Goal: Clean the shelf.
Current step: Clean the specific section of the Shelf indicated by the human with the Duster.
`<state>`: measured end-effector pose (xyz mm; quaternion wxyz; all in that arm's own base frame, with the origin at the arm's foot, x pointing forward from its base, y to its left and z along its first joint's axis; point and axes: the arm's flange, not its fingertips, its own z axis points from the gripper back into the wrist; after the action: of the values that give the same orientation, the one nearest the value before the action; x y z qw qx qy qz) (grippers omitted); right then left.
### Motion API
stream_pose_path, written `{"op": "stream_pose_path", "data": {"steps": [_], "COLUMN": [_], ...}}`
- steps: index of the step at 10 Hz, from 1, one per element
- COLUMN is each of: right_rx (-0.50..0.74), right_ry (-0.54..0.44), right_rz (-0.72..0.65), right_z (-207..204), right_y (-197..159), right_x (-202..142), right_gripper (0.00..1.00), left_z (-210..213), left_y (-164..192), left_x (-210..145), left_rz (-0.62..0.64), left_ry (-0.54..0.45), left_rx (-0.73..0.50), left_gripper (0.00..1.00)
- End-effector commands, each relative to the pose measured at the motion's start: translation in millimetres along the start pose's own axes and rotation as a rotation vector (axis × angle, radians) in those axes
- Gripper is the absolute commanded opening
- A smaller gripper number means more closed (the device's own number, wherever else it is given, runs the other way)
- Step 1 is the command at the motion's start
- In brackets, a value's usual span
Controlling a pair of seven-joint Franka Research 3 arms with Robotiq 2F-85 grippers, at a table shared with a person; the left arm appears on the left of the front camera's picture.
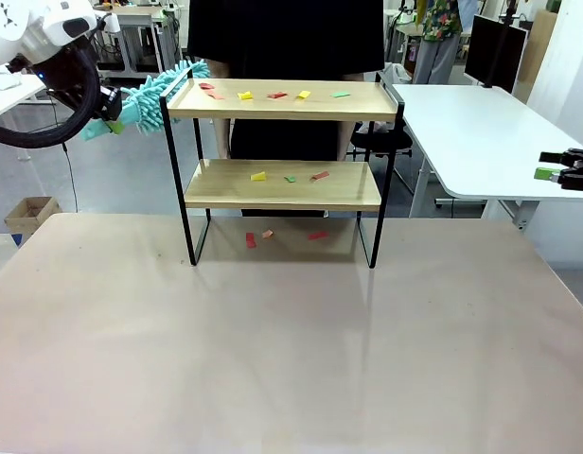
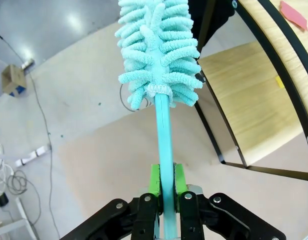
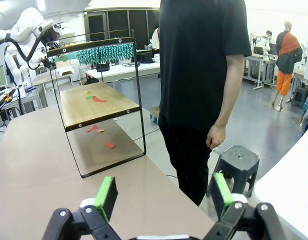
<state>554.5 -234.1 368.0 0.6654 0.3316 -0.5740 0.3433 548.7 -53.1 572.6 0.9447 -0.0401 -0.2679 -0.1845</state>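
The left gripper [image 2: 164, 181] clamps the fluffy duster [image 2: 156, 50] by its handle. The light shelf [image 1: 282, 112] may slide; the right gripper [image 3: 164, 195] gapes.

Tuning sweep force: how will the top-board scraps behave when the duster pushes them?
The scraps look thin and flat, so they are probably very light: they should slide easily and may flutter. The duster fringe looks soft, so some may cling.

Turquoise duster [image 2: 159, 50], black-framed light-wood shelf [image 1: 225, 185], red, yellow and green scraps [image 1: 245, 95].
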Motion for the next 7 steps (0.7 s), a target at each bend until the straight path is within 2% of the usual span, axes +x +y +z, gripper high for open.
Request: {"op": "stream_pose_path", "data": {"steps": [1,2,3,5,7], "right_rx": [0.002,0.002,0.002,0.002,0.002], "right_ry": [-0.002,-0.002,-0.002,-0.002,-0.002], "right_rz": [0.005,0.005,0.005,0.005,0.005], "right_z": [-1.7,-1.7,-1.7,-1.7,-1.7], "right_y": [0.3,0.3,0.3,0.3,0.3], "right_x": [2.9,2.9,2.9,2.9,2.9], "right_gripper": [1.0,1.0,1.0,1.0,1.0], "left_z": [3.0,3.0,0.0,21.6,51.4], "left_y": [1.3,1.3,0.0,9.3,10.0], "left_x": [0.6,0.6,0.0,-12.3,-33.1], "left_rz": [-0.017,-0.017,0.0,-0.035,-0.074], "left_ry": [-0.012,-0.012,0.0,0.137,0.248], "left_rx": [0.006,0.006,0.0,0.093,0.092], "left_gripper": [0.0,0.0,0.13,0.13,0.13]}}
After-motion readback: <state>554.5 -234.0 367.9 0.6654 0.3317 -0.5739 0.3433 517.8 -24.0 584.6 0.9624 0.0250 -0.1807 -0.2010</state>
